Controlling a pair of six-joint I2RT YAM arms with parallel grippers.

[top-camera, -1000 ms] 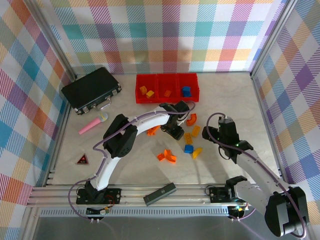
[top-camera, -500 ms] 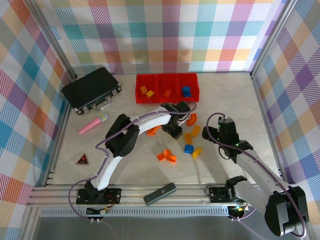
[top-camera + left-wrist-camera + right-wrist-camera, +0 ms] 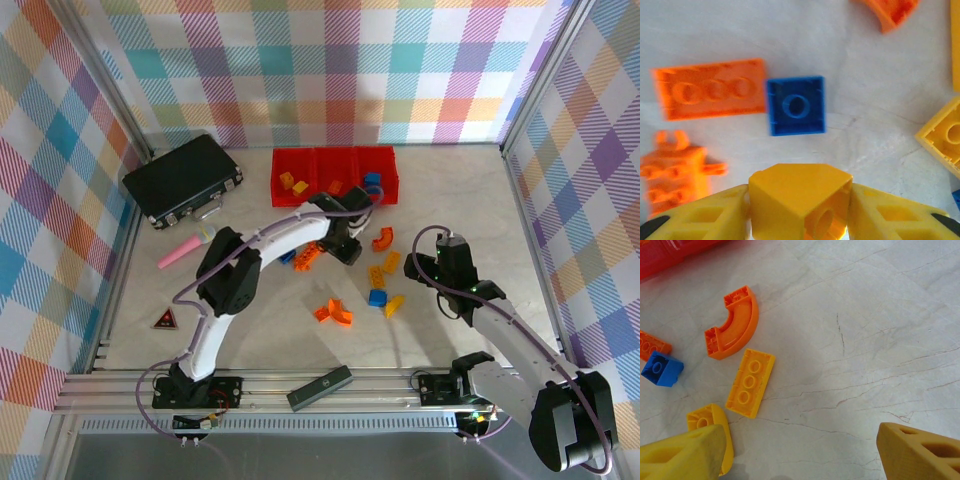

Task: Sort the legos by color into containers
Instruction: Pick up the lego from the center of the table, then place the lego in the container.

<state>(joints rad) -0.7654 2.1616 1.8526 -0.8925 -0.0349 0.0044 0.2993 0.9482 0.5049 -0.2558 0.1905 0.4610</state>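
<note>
My left gripper (image 3: 346,246) hangs just in front of the red containers (image 3: 330,151), shut on a yellow lego (image 3: 800,200) that fills the gap between its fingers. Below it lie a blue lego (image 3: 796,105), an orange plate (image 3: 710,95) and another yellow lego (image 3: 945,137). My right gripper (image 3: 800,455) is open over bare table, right of an orange curved lego (image 3: 735,325), a flat yellow-orange lego (image 3: 750,382) and a yellow wedge (image 3: 710,422). In the top view the bins hold yellow (image 3: 292,183), orange (image 3: 334,186) and blue (image 3: 372,182) legos.
A black latched case (image 3: 183,180) and a pink stick (image 3: 182,252) lie at the left. Loose orange legos (image 3: 334,314) and a blue one (image 3: 377,297) sit mid-table. A dark triangle (image 3: 165,320) and a black bar (image 3: 320,387) lie near the front rail.
My left gripper has moved back and slightly left, toward the red bins, carrying the yellow lego. The right arm has stayed still.
</note>
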